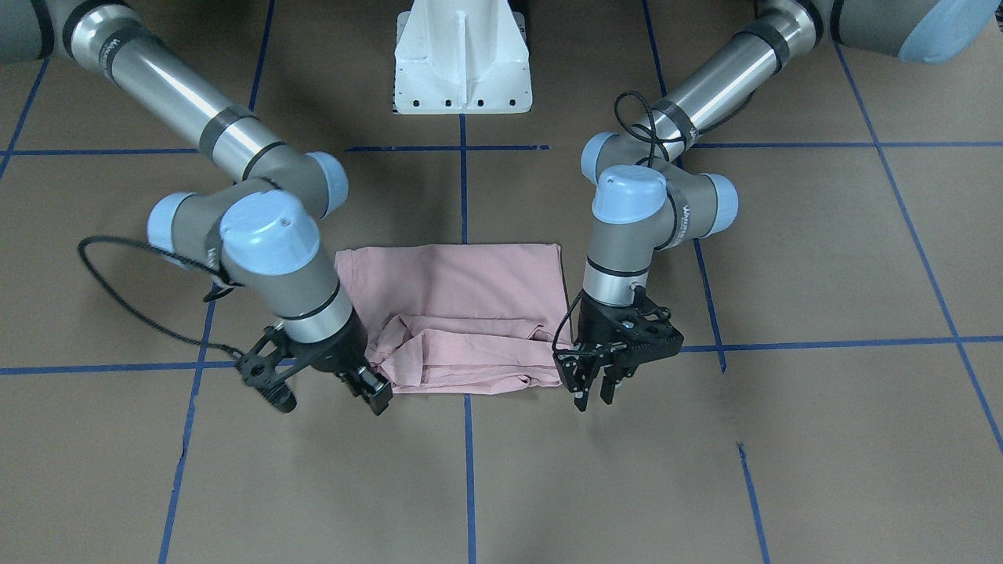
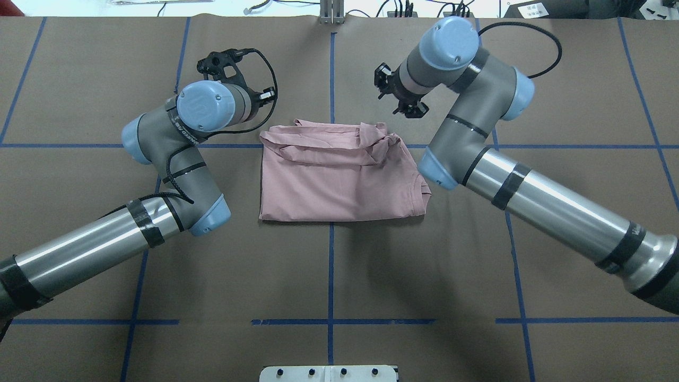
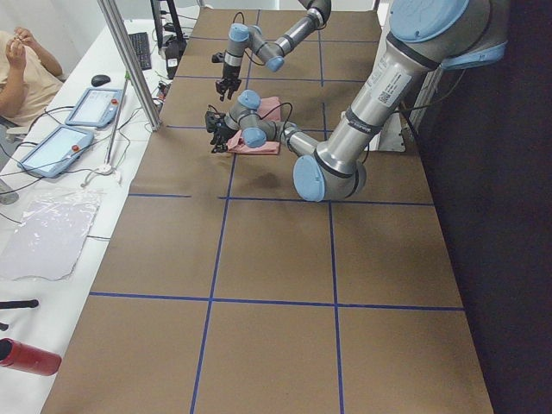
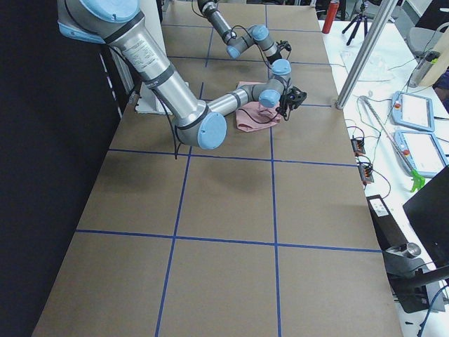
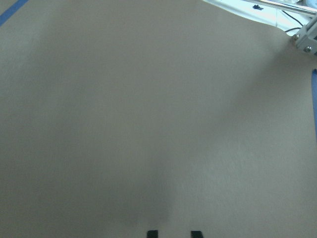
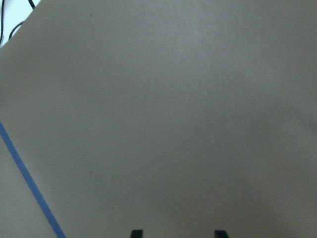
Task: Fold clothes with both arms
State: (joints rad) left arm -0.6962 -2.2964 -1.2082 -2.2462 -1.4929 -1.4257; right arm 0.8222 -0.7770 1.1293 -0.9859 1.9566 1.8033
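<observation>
The pale pink T-shirt (image 1: 462,290) lies folded into a rough rectangle on the brown table, also in the overhead view (image 2: 339,180). Its edge farthest from the robot is bunched and wrinkled, and its print is hidden. My left gripper (image 1: 593,398) hangs just off that edge's corner, open and empty, fingers pointing down. My right gripper (image 1: 374,394) is at the other corner of the same edge, open and empty. Both wrist views show only bare table beyond the parted fingertips (image 5: 152,233) (image 6: 136,233).
The white pedestal base (image 1: 462,63) stands at the robot's side of the table. Blue tape lines (image 2: 331,276) grid the brown surface. Beyond the far table edge are an aluminium post (image 3: 129,60), tablets (image 3: 95,105) and a seated operator (image 3: 21,69).
</observation>
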